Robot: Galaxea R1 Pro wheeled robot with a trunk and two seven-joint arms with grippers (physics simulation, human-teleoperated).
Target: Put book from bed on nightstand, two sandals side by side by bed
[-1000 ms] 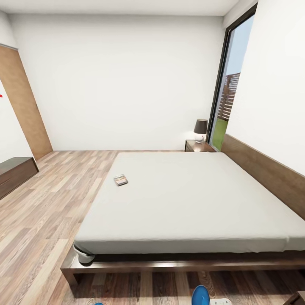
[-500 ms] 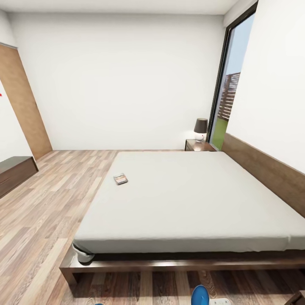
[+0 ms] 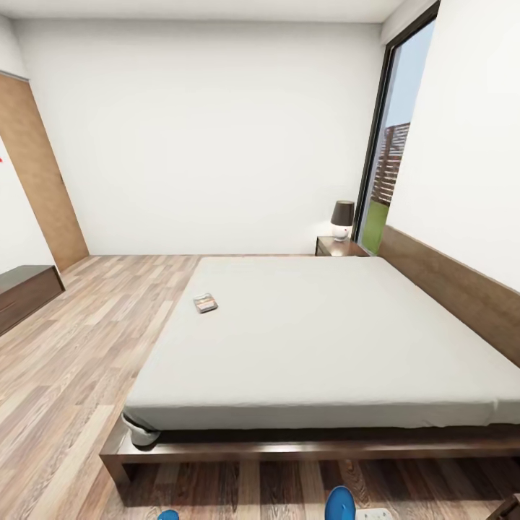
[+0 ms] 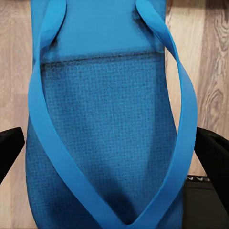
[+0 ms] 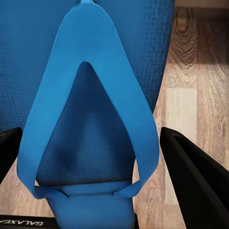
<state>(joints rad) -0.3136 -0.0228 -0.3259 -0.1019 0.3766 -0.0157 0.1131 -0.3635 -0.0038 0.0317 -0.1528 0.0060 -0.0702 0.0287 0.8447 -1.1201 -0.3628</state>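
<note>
While the book (image 3: 206, 303) lies flat on the bed (image 3: 325, 339) near its far-left edge, each claw has a blue sandal between its black fingers. The left gripper (image 4: 112, 157) spans one sandal (image 4: 109, 119), fingers at either edge; the right gripper (image 5: 95, 167) flanks the other sandal (image 5: 86, 95). Whether the fingers actually press the soles cannot be told. A nightstand (image 3: 339, 248) with a lamp (image 3: 342, 219) stands beyond the bed, by the window (image 3: 393, 144).

Head cam tips down a bit: bed (image 3: 318, 339) frame sits slightly higher in head view vs 1 s ago. Left sandal (image 3: 168, 515) tip now pokes further into the bottom edge; right sandal (image 3: 340, 503) tip rises a touch too.
</note>
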